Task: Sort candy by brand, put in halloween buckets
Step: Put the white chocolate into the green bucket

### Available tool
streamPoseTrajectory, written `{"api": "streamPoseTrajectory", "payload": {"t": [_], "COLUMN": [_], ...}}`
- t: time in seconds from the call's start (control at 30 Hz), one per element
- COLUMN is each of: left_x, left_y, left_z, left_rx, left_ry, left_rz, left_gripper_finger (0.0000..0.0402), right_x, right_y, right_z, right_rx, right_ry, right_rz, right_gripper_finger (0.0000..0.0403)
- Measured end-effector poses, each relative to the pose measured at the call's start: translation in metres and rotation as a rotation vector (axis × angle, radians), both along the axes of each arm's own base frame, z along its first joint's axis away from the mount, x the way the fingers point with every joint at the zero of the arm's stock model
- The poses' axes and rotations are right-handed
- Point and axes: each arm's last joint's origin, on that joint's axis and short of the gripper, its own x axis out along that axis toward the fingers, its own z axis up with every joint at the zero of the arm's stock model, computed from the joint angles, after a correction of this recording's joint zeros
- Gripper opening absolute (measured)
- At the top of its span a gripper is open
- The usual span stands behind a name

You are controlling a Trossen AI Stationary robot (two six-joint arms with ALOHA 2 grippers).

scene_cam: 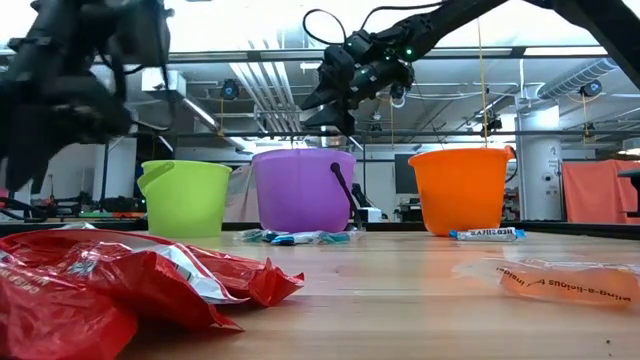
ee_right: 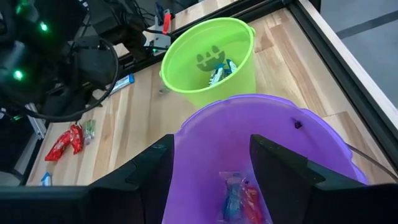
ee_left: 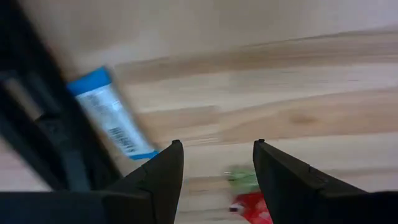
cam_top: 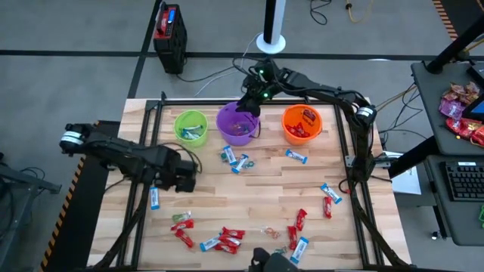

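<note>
Three buckets stand in a row at the table's far side: lime green [cam_top: 190, 126], purple [cam_top: 237, 123] and orange [cam_top: 302, 123]. Red and blue-and-white candies lie scattered over the wood, several near the front edge [cam_top: 223, 240]. My left gripper [ee_left: 216, 155] hovers open, pointing down, over the left part of the table [cam_top: 175, 183]. A blue-and-white candy [ee_left: 112, 118] lies flat just beside its fingers, with none between them. My right gripper [ee_right: 211, 165] hangs open above the purple bucket [ee_right: 273, 143], which holds a few candies [ee_right: 237, 198].
Black frame rails [cam_top: 354, 162] run along the table's edges. Blue-and-white candies [cam_top: 236, 160] lie in front of the purple bucket and one [cam_top: 296, 156] before the orange one. Red wrappers [scene_cam: 110, 285] fill the low view's near left. A heap of candy bags [cam_top: 461, 113] sits off the table at right.
</note>
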Motion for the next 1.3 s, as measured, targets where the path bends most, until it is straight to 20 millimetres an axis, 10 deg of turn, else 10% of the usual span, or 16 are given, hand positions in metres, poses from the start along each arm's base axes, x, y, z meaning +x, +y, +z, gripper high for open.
{"api": "streamPoseTrajectory", "payload": {"t": [0.43, 0.77, 1.03, 1.3], "left_x": [-0.006, 0.000, 0.003, 0.036], "left_y": [-0.015, -0.018, -0.020, -0.022], "left_z": [-0.039, -0.079, -0.093, -0.058], "left_rx": [0.094, 0.149, 0.139, 0.204], "left_ry": [0.466, 0.686, 0.670, 0.302], "left_rz": [0.035, 0.005, 0.018, -0.292], "left_gripper_finger": [0.0157, 0.0030, 0.0004, 0.0000], "right_x": [0.010, 0.021, 0.025, 0.023], "right_y": [0.017, 0.038, 0.046, 0.047], "right_z": [0.000, -0.001, -0.001, -0.002], "right_rx": [0.046, 0.057, 0.058, 0.070], "right_ry": [0.014, 0.025, 0.026, 0.048], "right_rz": [0.016, 0.058, 0.075, 0.076], "right_gripper_finger": [0.0203, 0.0203, 0.0203, 0.0203]}}
